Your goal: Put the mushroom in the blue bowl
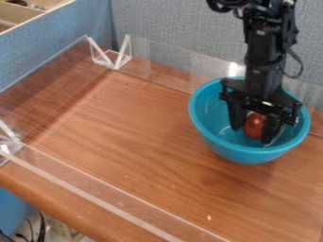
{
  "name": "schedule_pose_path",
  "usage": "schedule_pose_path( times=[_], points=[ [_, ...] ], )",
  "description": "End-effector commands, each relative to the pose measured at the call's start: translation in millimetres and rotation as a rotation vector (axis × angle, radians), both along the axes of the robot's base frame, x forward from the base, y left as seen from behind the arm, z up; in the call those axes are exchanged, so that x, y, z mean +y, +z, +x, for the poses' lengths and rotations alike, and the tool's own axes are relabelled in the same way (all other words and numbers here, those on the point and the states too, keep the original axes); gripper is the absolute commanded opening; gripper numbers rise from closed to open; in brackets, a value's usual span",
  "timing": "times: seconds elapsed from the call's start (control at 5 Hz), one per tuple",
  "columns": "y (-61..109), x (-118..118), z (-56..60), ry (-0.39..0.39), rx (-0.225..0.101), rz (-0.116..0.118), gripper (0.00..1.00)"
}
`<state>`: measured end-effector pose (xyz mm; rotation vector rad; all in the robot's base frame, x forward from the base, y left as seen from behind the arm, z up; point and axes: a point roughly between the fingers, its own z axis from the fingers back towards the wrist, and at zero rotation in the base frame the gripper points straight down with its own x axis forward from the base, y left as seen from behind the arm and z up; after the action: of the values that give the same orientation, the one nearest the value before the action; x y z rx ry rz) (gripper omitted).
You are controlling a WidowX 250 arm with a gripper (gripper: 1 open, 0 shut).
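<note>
The blue bowl [205, 121] stands on the wooden table at the right. My gripper [262, 120] points straight down into it, jaws partly open. The mushroom [256, 124], orange-brown and small, shows between the two black fingers inside the bowl. Whether it rests on the bowl's floor I cannot tell, since the fingers hide its lower part.
The wooden table [127, 132] is ringed by a low clear plastic wall [51, 71] along its left and front edges. A blue partition [177, 28] rises behind. A clear bracket [113, 54] stands at the back corner.
</note>
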<state>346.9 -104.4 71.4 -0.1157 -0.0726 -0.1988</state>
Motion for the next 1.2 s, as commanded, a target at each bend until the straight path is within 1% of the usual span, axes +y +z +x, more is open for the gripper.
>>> schedule_pose_path(
  times=[0.0,0.2,0.4,0.6,0.8,1.0],
  points=[
    [53.8,7,15.7,0.025,-0.125,-0.035,1.0],
    [52.9,13,24.4,0.052,-0.112,-0.024,1.0],
    [45.6,17,32.8,0.077,-0.089,-0.011,1.0],
    [26.4,20,39.1,0.066,-0.059,0.001,1.0],
    [7.4,22,45.7,0.055,-0.038,0.012,1.0],
    [0.3,20,49.2,0.089,-0.029,0.021,1.0]
  ],
)
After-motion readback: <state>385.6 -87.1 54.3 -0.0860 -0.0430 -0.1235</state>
